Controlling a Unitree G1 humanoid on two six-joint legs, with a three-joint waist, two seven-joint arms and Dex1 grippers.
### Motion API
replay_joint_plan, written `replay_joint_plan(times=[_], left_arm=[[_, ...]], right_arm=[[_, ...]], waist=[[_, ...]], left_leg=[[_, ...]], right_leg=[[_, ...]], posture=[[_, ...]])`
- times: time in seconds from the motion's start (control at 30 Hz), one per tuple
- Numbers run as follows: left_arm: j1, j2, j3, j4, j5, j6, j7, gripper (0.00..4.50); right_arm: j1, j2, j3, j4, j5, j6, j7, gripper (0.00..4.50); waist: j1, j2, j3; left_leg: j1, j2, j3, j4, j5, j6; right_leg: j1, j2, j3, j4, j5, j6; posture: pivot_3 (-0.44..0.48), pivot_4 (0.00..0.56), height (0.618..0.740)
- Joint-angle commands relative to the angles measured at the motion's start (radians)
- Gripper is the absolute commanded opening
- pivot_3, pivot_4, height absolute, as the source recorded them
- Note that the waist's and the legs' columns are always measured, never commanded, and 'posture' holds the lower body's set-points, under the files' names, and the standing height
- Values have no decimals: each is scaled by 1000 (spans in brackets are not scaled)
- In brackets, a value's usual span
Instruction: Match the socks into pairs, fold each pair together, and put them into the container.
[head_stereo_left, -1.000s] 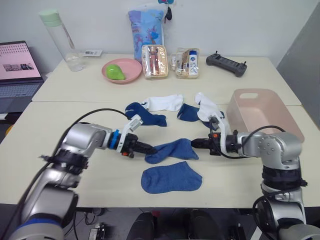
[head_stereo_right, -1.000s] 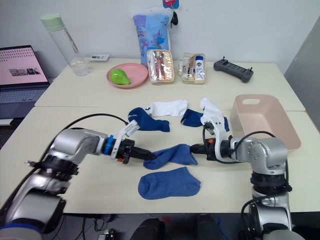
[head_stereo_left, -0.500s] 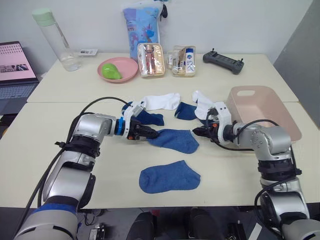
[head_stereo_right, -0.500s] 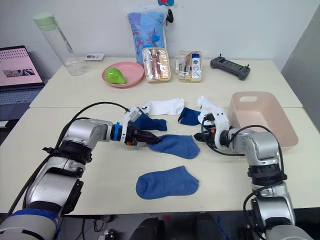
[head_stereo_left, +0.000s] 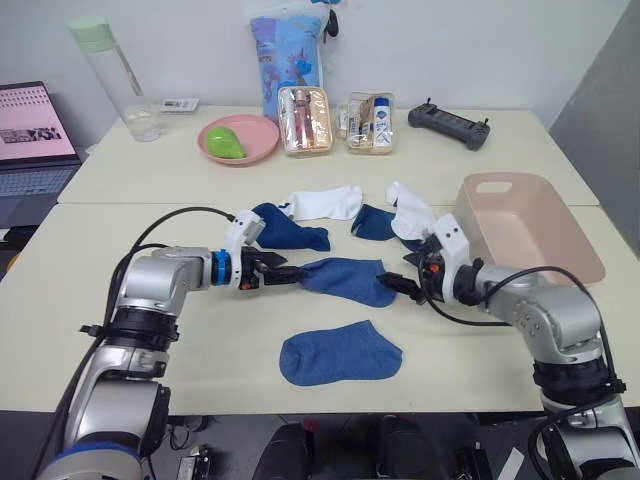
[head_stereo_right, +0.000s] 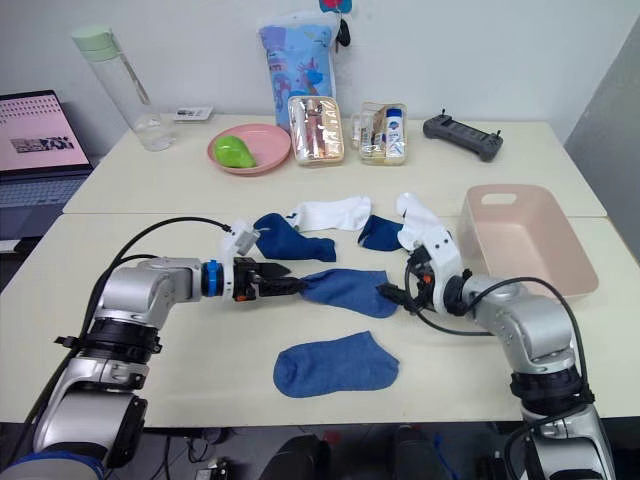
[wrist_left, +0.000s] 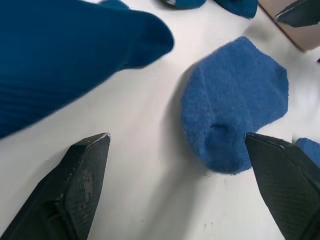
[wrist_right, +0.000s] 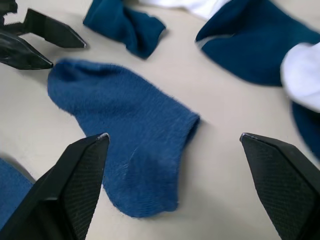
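- Where the two eye views a second ago had both tools pinching the ends of a rumpled blue sock, that middle sock (head_stereo_left: 347, 281) now lies spread flat on the bench (head_stereo_left: 200, 345). The left tool (head_stereo_left: 283, 272) sits at its toe end and the right tool (head_stereo_left: 402, 284) at its cuff end.
- In the same views, a second blue sock (head_stereo_left: 340, 352) lies flat nearer the robot, close to the first but not overlapping it. The other blue and white socks (head_stereo_left: 325, 205) sit in a loose row farther back. The pink container (head_stereo_left: 515, 182) stands to the right with nothing in it.
- In the left wrist view, the left tool's fingers (wrist_left: 75, 190) are spread wide and released, with bare bench between them and the smoothed sock flat beyond.
- In the right wrist view, the right tool's fingers (wrist_right: 70, 190) are likewise spread and hold nothing. The smoothed sock lies ahead of them, and the left tool's tips are parted just beside its far end.
- My reading is that the smoothing is done and the sock has been let go. The two blue socks are matched but not yet stacked, so laying one on the other and folding is still to do.
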Motion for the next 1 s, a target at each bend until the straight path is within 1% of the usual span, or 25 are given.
replay_joint_plan(times=[0.03,0.17,0.2,0.27,0.3,0.37,0.43,0.5,0.53,0.63,0.7,0.8,0.83,0.93,1.0], left_arm=[[11,-23,-24,-31,51,-116,47,4450],[20,-55,-64,-4,97,-189,71,4450],[19,-62,-70,11,109,-204,79,4482],[14,-71,-77,47,126,-234,84,4075],[12,-75,-76,59,130,-245,85,3867],[7,-82,-80,71,135,-257,81,3257],[1,-91,-78,73,129,-255,74,2608],[-2,-92,-72,71,120,-246,61,1907],[-2,-92,-61,60,104,-228,52,1682],[2,-87,-36,32,71,-190,37,674],[2,-78,-10,11,43,-158,39,43],[4,-68,22,-19,12,-118,47,13],[8,-59,53,-52,-19,-73,51,13],[36,2,163,-200,-164,142,41,13],[65,43,203,-289,-244,261,34,13]], right_arm=[[11,9,19,-4,-33,-56,-30,4500],[34,11,38,15,-53,-56,-43,4500],[37,10,43,20,-59,-63,-43,4323],[39,11,48,28,-65,-72,-41,3892],[39,12,50,30,-67,-75,-39,3566],[40,7,58,24,-69,-78,-27,2873],[42,8,60,16,-69,-77,-19,2160],[42,9,59,13,-67,-77,-15,1349],[41,11,53,8,-61,-77,-11,1070],[36,41,-1,-12,-6,-42,-7,3],[30,50,-33,-29,33,0,-4,0],[23,51,-62,-48,67,43,-10,0],[16,52,-88,-63,92,73,-13,0],[-15,65,-217,-145,240,237,-2,0],[-24,68,-278,-192,324,334,7,0]], waist=[[0,0,0],[1,0,0],[1,0,0],[1,1,0],[1,1,0],[1,1,-1],[0,0,-1],[0,0,-1],[0,0,-1],[0,0,0],[0,0,0],[0,0,0],[0,0,0],[-4,1,0],[-4,1,0]], left_leg=[[0,0,0,0,0,0],[0,0,0,0,0,0],[0,0,0,0,0,0],[1,0,1,0,0,0],[2,0,0,0,0,0],[3,0,0,0,0,0],[3,0,0,0,0,0],[2,0,0,0,0,0],[2,0,0,0,0,0],[2,0,0,0,0,0],[2,0,0,0,0,0],[2,0,-1,0,0,0],[2,0,-1,0,0,0],[2,0,-1,0,0,0],[2,1,-1,-1,0,0]], right_leg=[[0,0,0,0,0,0],[0,0,0,0,0,0],[0,0,0,0,0,0],[1,0,0,0,0,0],[2,0,0,0,0,0],[3,0,-1,0,0,0],[3,0,-1,0,0,0],[3,0,-1,-1,0,0],[3,0,-1,-1,0,0],[3,0,-1,-1,0,0],[3,0,-1,0,0,0],[3,0,-1,0,0,0],[3,0,-1,0,0,0],[2,0,-1,0,0,0],[2,1,-1,0,0,0]], posture=[[0,150,733],[0,150,733],[0,150,733],[0,150,733],[0,150,733],[0,150,733],[0,150,733],[0,150,733],[0,150,733],[0,150,733],[0,150,733],[0,150,733],[0,150,733],[0,150,733],[0,150,733]])
